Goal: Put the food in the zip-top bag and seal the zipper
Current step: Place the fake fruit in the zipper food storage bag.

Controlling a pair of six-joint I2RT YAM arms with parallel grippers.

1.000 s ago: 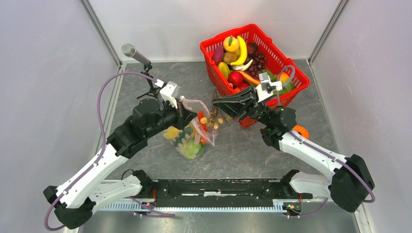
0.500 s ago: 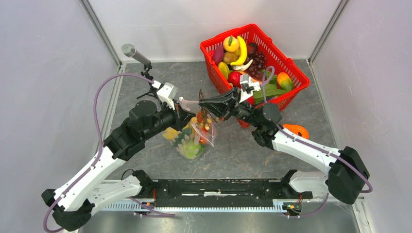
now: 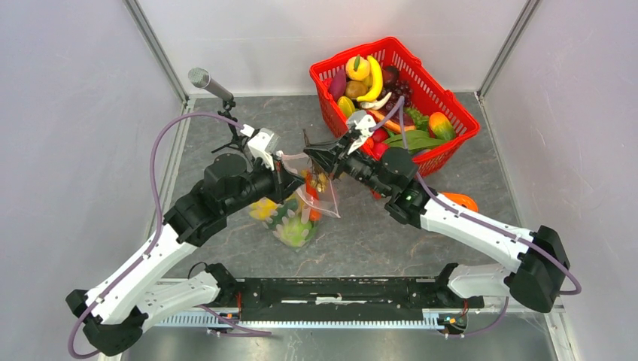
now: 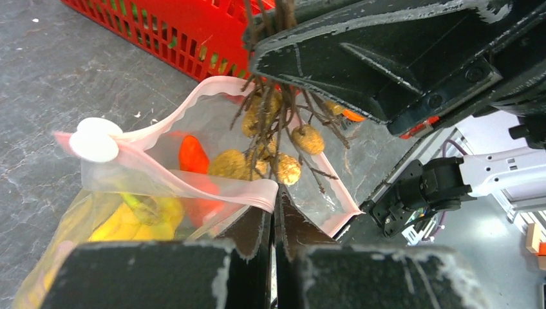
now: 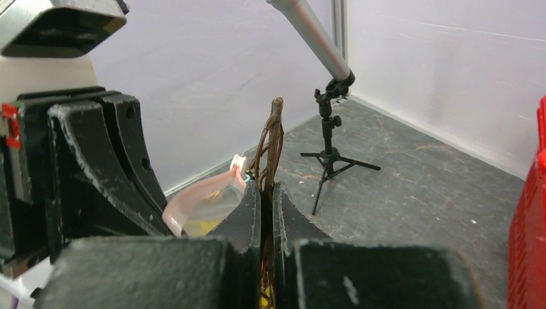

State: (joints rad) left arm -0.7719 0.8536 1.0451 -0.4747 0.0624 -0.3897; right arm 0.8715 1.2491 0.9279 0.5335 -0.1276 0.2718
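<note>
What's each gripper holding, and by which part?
The left gripper pinches the zip-top bag by the pink zipper strip at its mouth; the right gripper grips the twiggy fruit bunch by its stem.

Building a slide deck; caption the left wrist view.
Left gripper pinches the clear plastic bag's pale pink zipper strip; right gripper holds a twiggy tan fruit cluster at its mouth.

Pale walls close in left, far and right; grey mottled floor; metal posts at far corners.
</note>
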